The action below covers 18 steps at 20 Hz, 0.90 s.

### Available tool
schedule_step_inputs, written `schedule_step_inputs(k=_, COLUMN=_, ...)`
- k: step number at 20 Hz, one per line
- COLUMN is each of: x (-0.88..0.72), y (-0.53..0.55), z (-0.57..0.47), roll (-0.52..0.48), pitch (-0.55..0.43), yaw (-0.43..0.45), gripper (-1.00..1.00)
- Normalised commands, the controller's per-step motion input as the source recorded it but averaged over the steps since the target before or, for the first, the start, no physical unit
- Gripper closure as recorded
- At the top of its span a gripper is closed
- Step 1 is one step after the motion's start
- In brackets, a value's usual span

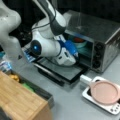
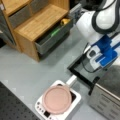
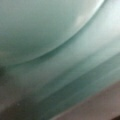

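A silver toaster oven [image 1: 100,32] stands with its glass door [image 1: 62,71] folded down flat. My gripper [image 1: 72,49], with its blue and white hand, reaches into the oven's mouth, and the fingertips are hidden inside. In a front view the same hand [image 2: 105,52] hangs over the open door [image 2: 82,72]. A pale teal dish [image 1: 81,44] sits inside the oven right by the hand, with something orange-red [image 1: 78,39] on top of it. The wrist view is filled by the teal dish's curved surface [image 3: 50,32], very close to the camera.
A pink round pan [image 1: 105,92] [image 2: 57,99] with a white handle rests on a white cooker base [image 1: 86,94] [image 2: 40,106] in front of the oven. A wooden cabinet [image 1: 20,100] [image 2: 37,22] has an open grey drawer [image 2: 47,42] holding a green item [image 2: 54,32] and a yellow item [image 2: 65,21].
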Motion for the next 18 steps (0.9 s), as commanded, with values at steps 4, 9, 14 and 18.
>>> schedule_step_inputs(k=4, x=0.11, y=-0.05, z=-0.13, roll=0.046, pitch=-0.090, yaw=-0.059, gripper=-1.00)
schedule_step_inputs(k=9, x=0.07, y=-0.11, z=-0.10, roll=0.021, pitch=-0.097, yaw=-0.041, gripper=1.00)
schedule_step_inputs(k=14, x=0.06, y=-0.12, z=-0.08, roll=0.012, pitch=-0.083, yaw=-0.027, gripper=1.00)
schedule_step_inputs(k=18, x=0.07, y=-0.12, z=-0.07, roll=0.030, pitch=-0.067, yaw=-0.003, gripper=1.00)
